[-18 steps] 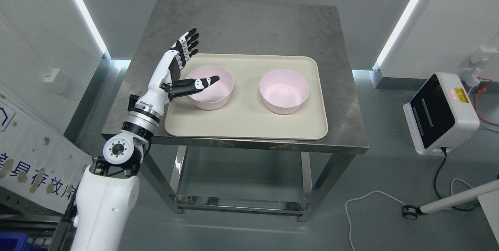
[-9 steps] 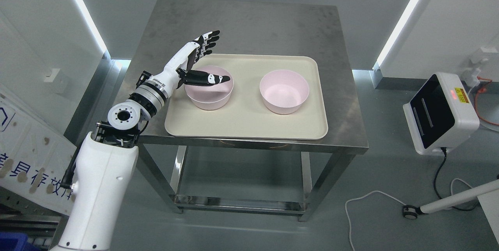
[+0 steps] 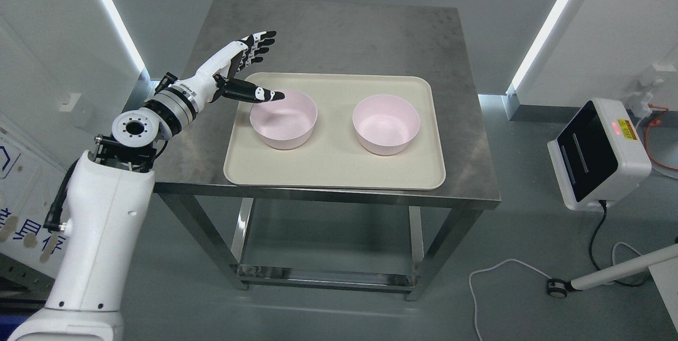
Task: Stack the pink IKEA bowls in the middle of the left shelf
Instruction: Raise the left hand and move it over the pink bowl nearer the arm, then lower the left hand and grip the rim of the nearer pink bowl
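Head view: a square brushed-steel table (image 3: pixel 339 39) stands on a grey floor, carrying a rectangular beige plastic tray (image 3: pixel 333 169) with rounded corners. Two round pale-pink plastic bowls sit upright on the tray, apart from each other: the left pink bowl (image 3: pixel 283 121) on the tray's left half, the right pink bowl (image 3: pixel 386 125) right of centre. Both are empty, mouths up. The robot's white left arm enters from the lower left and reaches over the table's left side. Left hand (image 3: pixel 241 65), black and white, is held wide, fingers spread and straight, grasping nothing. Its four fingers (image 3: pixel 259 44) point toward the table's far side, above bare steel just beyond the tray's far-left corner. The thumb (image 3: pixel 254 92) juts out sideways to the right, its tip over the far-left rim of the left pink bowl; contact with the rim cannot be told from this angle. The left pink bowl thus lies just right of and nearer than the palm, the right pink bowl well apart from the hand. A white box-shaped device with a black front panel (image 3: pixel 598 153) stands on the floor at right, a cable trailing from it. Right arm does not show.
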Motion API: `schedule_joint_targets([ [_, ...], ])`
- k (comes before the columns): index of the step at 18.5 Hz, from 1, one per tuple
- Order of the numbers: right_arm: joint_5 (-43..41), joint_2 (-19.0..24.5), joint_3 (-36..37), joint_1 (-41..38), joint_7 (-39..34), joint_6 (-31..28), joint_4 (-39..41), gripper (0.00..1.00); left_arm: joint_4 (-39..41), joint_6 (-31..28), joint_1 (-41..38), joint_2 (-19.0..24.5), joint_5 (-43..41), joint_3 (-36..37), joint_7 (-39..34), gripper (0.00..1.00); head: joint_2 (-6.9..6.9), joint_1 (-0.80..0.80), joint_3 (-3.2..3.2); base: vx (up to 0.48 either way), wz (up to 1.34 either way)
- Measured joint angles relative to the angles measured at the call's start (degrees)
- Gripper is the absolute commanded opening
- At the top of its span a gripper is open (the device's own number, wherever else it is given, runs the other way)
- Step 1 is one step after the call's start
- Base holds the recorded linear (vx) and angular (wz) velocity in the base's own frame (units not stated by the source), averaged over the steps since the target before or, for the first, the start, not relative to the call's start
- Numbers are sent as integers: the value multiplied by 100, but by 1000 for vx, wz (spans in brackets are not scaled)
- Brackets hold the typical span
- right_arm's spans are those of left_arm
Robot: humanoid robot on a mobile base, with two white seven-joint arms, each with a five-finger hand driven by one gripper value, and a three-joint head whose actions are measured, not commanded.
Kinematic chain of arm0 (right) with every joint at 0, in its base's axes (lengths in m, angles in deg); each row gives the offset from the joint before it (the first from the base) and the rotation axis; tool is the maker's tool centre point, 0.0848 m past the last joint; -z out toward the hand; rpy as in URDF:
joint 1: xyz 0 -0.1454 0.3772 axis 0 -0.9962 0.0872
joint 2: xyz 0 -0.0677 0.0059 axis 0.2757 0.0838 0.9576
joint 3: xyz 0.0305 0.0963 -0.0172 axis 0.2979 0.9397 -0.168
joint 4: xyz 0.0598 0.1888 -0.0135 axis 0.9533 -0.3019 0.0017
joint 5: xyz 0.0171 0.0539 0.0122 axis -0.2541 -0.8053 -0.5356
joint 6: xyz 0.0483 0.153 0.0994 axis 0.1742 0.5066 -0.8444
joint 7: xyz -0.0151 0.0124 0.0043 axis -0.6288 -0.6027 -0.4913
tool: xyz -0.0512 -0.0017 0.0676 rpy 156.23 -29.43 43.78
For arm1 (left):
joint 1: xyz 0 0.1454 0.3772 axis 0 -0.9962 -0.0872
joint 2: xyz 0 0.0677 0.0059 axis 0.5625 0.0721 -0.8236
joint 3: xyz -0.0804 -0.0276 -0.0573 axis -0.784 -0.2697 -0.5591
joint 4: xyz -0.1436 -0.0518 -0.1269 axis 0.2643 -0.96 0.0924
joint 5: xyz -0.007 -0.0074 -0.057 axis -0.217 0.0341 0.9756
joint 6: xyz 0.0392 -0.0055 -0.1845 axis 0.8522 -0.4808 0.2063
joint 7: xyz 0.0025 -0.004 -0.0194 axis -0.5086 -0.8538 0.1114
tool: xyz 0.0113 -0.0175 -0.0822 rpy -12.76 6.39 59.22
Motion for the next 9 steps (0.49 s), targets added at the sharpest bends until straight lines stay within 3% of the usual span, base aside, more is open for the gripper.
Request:
schedule_joint_targets([
  [6, 0, 0, 0, 0, 0, 23, 0, 100, -71, 4, -108, 218, -46, 145, 252, 88, 0, 0, 0, 0, 0],
  [9, 0, 0, 0, 0, 0, 29, 0, 100, -122, 21, -45, 234, -95, 235, 255, 88, 0, 0, 0, 0, 0],
])
